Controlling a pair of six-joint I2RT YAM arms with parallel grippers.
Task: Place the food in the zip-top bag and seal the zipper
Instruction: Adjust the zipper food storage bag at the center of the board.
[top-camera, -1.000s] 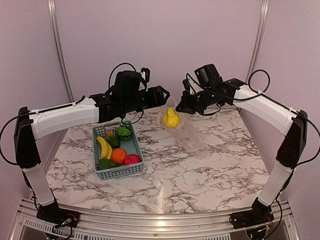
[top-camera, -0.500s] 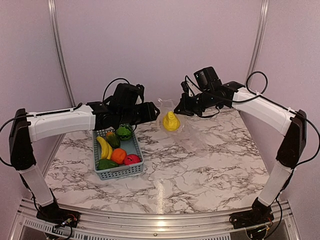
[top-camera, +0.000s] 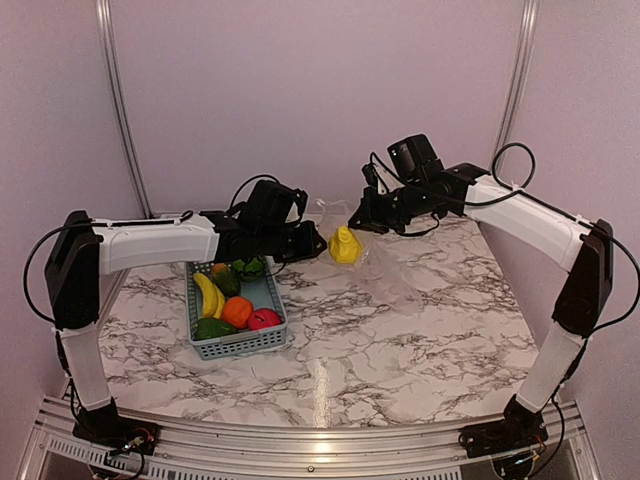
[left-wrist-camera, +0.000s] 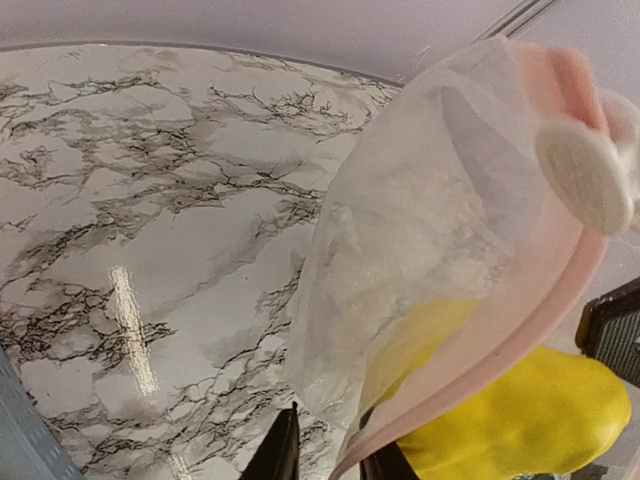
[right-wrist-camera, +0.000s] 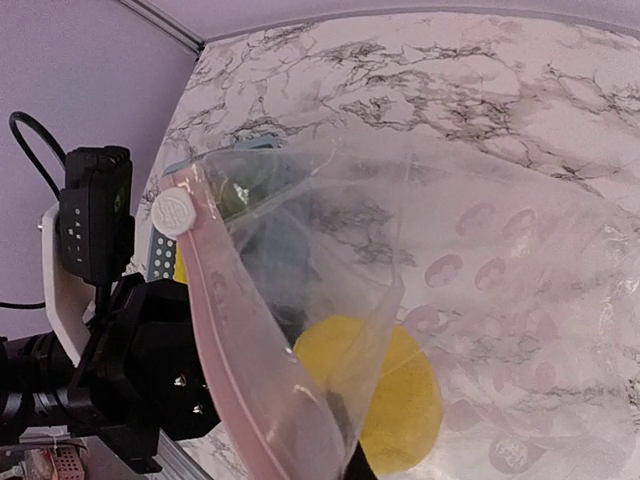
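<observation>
A thin, crinkly clear bag was held up at the far middle of the table, a light yellow toy fruit inside. Its stiff pink mouth strip looked the firmest hold. The right gripper was clamped on it; the left gripper straddled it, grip unclear. A basket sat near left, bare marble right
</observation>
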